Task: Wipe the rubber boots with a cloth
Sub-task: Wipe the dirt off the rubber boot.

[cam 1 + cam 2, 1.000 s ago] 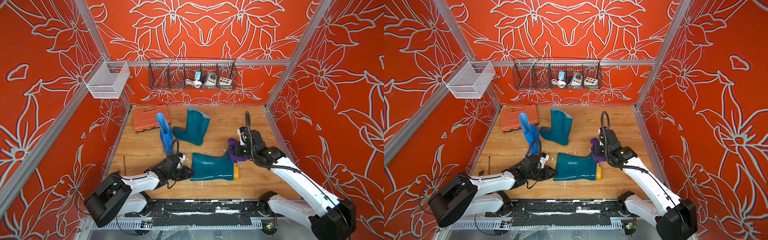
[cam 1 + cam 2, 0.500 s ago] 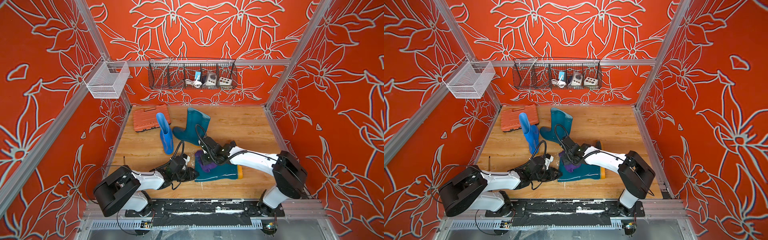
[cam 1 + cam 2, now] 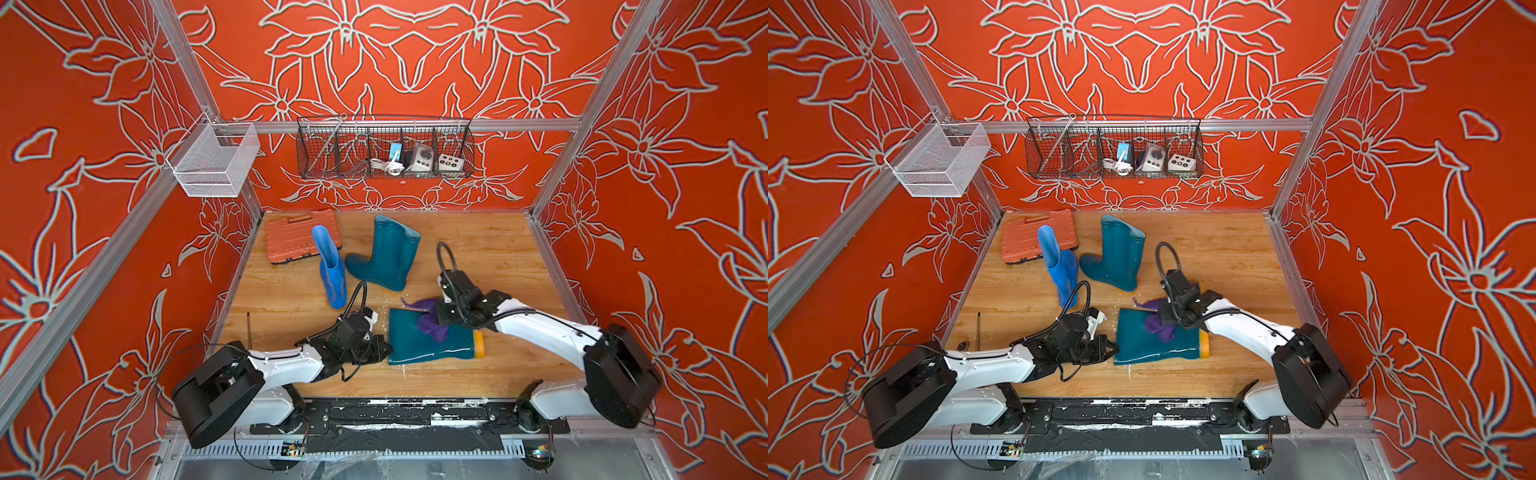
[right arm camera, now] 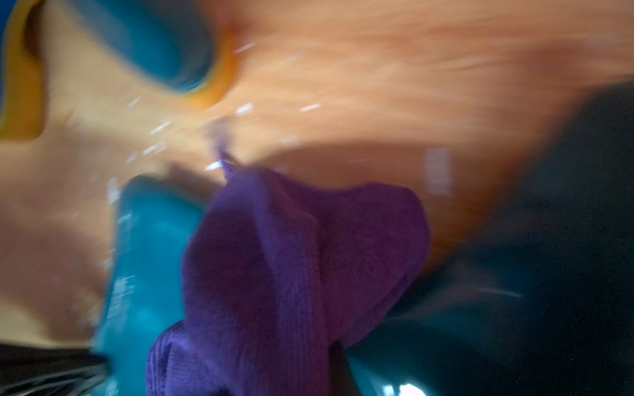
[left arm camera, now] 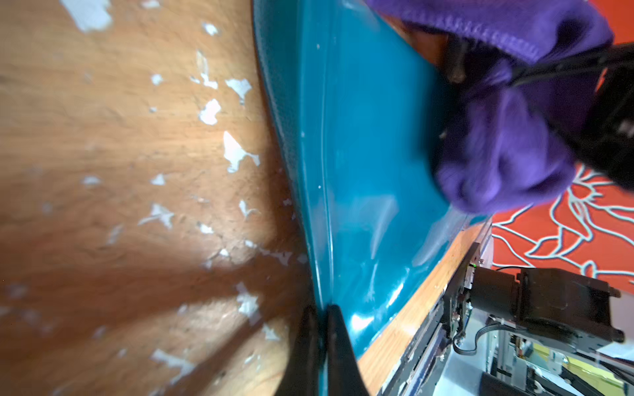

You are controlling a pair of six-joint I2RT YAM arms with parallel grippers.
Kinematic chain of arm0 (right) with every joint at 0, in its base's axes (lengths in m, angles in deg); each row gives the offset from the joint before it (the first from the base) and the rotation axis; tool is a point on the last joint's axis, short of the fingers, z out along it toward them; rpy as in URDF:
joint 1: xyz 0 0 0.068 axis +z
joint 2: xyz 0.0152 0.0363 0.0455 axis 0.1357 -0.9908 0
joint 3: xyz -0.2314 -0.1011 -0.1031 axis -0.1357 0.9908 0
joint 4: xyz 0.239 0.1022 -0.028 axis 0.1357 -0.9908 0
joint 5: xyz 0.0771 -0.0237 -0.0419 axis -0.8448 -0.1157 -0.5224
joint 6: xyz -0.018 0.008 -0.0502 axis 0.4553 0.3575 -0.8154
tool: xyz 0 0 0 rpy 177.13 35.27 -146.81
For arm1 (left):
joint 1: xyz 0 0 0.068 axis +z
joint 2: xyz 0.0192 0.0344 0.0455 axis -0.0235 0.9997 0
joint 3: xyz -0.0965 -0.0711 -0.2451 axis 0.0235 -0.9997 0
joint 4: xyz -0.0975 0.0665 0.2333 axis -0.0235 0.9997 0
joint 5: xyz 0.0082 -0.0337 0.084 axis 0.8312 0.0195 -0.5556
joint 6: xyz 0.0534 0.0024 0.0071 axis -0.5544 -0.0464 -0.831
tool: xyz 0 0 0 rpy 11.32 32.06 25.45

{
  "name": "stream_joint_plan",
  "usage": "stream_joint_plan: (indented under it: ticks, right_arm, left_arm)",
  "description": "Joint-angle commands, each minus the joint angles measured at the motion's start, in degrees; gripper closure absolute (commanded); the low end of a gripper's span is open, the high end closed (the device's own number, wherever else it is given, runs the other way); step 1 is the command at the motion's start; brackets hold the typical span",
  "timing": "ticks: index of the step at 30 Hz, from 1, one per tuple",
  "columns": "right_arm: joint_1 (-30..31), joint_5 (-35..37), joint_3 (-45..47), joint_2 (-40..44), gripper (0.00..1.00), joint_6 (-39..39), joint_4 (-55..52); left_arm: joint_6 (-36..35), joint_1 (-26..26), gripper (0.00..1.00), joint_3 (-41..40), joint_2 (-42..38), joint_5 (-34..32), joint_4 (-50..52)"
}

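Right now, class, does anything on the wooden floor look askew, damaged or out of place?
One dark teal boot lies on its side, while the blue boot and the other teal boot stand upright. White flecks dot the wooden floor beside it.

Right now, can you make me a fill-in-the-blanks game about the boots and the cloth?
1. The cloth in the right claw is coloured ____.
2. The left claw pinches the rim of the lying boot, which is coloured ____.
3. Besides the lying boot, ____ boots stand upright, one of them the blue boot.

Missing words: purple; teal; two.
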Motion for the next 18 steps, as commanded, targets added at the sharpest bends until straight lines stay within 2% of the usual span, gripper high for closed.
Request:
stream_joint_plan:
  ticks: [1, 3, 6, 11, 15, 18]
  right_arm:
    - [-0.2, 0.3, -1.0, 4.1, 1.00, -2.4, -4.1]
    - [1.9, -1.1, -2.9, 3.3, 1.00, -1.2, -3.0]
    - [9.9, 1.0, -7.0, -1.5, 1.00, -0.4, 0.4]
    - [18.9, -1.7, -18.2, -17.4, 1.00, 0.0, 3.8]
    - [19.7, -3.2, -22.3, -25.0, 1.00, -0.7, 5.6]
    - [18.3, -1.1, -22.9, -27.0, 1.00, -1.7, 1.6]
  left_arm:
    - [-1.3, -0.1, 1.00, -0.7, -2.9, -2.2, 6.5]
    - [-1.2, -0.1, 1.00, -0.6, -4.3, -2.2, 7.7]
    - [-1.0, -0.1, 1.00, -0.5, -5.7, -2.7, 9.2]
    - [-0.6, -0.1, 1.00, -0.5, -6.7, -2.1, 11.4]
    - [0.2, -0.1, 1.00, -1.6, -9.6, -1.5, 12.8]
    - [0.0, -0.1, 1.00, -1.7, -12.9, -2.6, 16.4]
